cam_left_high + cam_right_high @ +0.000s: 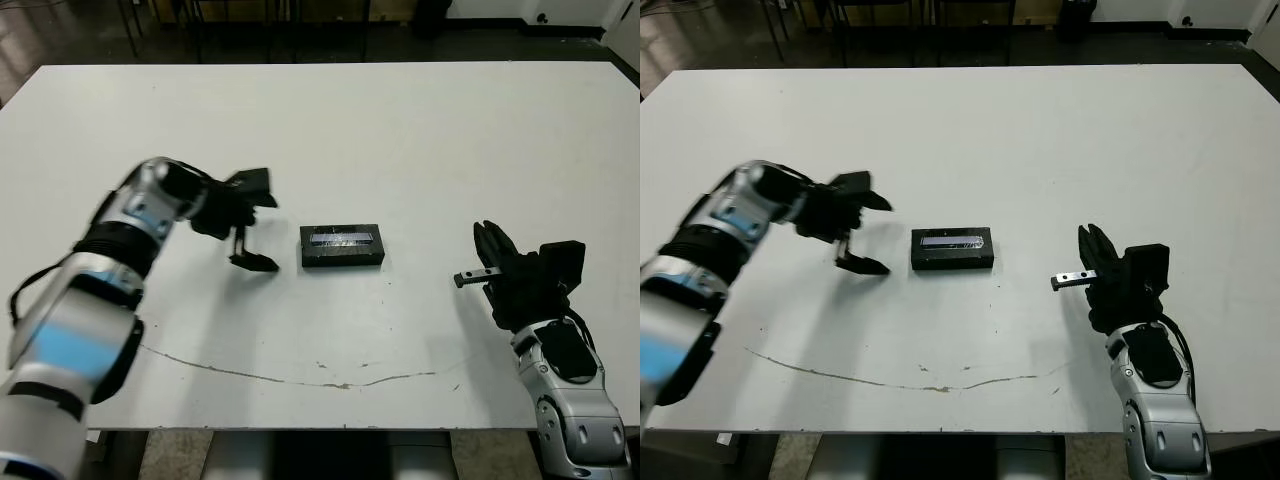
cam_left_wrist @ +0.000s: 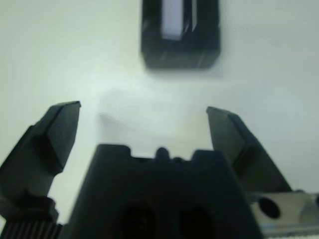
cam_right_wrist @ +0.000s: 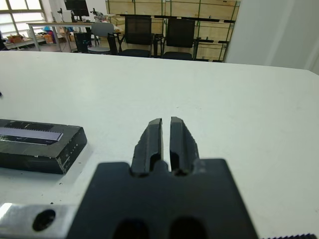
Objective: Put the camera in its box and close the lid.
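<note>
The box [image 1: 342, 259] sits at the table's middle with the lid [image 1: 342, 238] lying flat on top of it, pale stripe up. The camera is hidden from every view. My left gripper [image 1: 272, 233] hovers just left of the box, open, with nothing between its fingers [image 2: 62, 127]. In the left wrist view the box [image 2: 179, 50] lies a short way ahead of the spread fingers. My right gripper [image 1: 488, 236] rests well to the right of the box, shut and empty. The right wrist view shows its fingertips [image 3: 155, 125] pressed together and the lid [image 3: 35, 133] off to the side.
A thin dark crack line [image 1: 300, 378] runs across the white table [image 1: 400, 140] near its front edge. Beyond the far edge stand chairs [image 3: 137, 35] and desks.
</note>
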### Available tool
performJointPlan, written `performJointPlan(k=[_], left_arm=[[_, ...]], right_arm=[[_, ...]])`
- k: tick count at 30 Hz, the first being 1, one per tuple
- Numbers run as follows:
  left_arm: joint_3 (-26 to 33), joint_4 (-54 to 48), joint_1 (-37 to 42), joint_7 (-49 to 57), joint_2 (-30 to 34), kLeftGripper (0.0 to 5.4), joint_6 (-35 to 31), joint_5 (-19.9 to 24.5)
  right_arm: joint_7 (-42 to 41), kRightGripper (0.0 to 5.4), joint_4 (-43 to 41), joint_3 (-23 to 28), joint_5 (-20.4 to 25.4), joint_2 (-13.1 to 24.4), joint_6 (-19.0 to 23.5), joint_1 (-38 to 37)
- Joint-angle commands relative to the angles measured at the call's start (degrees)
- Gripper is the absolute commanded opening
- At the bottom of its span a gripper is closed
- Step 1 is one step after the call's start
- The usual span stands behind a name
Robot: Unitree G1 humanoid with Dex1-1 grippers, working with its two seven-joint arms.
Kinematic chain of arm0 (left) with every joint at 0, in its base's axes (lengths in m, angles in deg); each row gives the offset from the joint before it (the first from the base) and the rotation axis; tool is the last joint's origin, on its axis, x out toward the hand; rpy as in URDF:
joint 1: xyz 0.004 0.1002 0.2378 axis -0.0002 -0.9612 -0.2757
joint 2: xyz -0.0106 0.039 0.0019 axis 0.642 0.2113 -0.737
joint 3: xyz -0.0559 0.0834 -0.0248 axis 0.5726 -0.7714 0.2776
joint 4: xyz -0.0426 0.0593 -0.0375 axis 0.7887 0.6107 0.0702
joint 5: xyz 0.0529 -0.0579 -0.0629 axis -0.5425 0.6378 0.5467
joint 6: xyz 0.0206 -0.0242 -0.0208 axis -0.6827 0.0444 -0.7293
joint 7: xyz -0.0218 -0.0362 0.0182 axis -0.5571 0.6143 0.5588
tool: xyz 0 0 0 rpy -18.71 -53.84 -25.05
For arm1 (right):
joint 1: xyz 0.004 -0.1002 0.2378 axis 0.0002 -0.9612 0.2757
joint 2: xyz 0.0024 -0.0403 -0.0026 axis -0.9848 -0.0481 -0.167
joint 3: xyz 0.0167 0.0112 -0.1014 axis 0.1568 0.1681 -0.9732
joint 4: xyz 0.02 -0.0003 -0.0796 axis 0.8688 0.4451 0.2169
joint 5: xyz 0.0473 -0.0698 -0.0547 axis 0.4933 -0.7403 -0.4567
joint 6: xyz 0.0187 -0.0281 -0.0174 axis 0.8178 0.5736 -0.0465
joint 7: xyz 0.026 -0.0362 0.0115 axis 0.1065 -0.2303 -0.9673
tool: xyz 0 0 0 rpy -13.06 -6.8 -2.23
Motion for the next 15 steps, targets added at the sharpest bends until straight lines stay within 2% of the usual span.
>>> performJointPlan(k=[1,4,8,12,15], left_arm=[[4.06,-4.30,-3.29,0.93,2.46,5.38,-2.25,3.39],[7.43,-11.42,-6.33,3.74,3.70,5.38,-5.30,6.28],[12.20,-24.59,-12.78,14.72,1.48,5.14,-14.02,9.44],[15.34,-35.80,-20.67,30.12,-5.61,4.26,-16.32,11.15],[16.67,-43.16,-25.14,40.66,-11.84,3.55,-20.57,12.57]], right_arm=[[0.16,0.00,0.66,-0.07,-0.25,0.09,0.31,-0.10],[0.11,0.00,0.86,-0.06,-0.30,0.14,0.18,-0.03],[0.33,0.00,1.23,-0.19,-0.36,-0.18,-0.13,0.09],[0.34,0.00,1.72,-0.42,-0.84,-0.33,-1.17,0.13],[0.58,0.00,1.68,-0.32,-0.63,-0.62,-0.52,0.25]])
